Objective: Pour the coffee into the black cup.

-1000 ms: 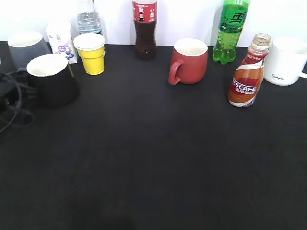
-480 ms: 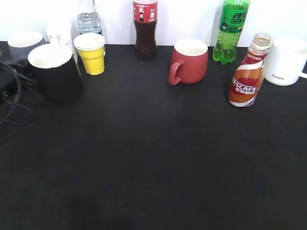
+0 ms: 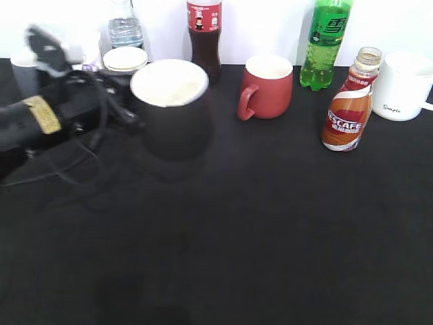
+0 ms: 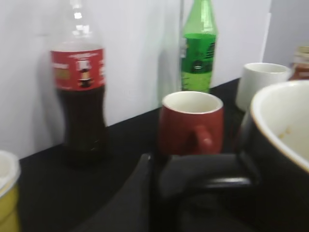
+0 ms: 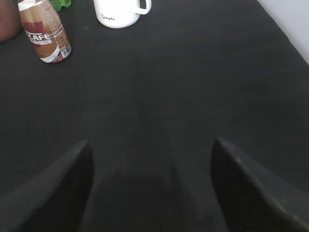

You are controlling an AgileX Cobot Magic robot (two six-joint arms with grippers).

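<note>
Black cup (image 3: 170, 108) in left gripper (image 4: 193, 179)

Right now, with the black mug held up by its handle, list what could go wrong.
1. The left hand grips the black mug only by its handle, so it could swing or tilt.
2. The red mug stands near on its right; a bump is possible.
3. The coffee bottle has no cap; a knock would likely spill it.

The hand (image 4: 193, 179) grips the black cup (image 4: 282, 159) by its handle, near a red mug (image 4: 190, 123) and cola bottle (image 4: 79, 92).
</note>
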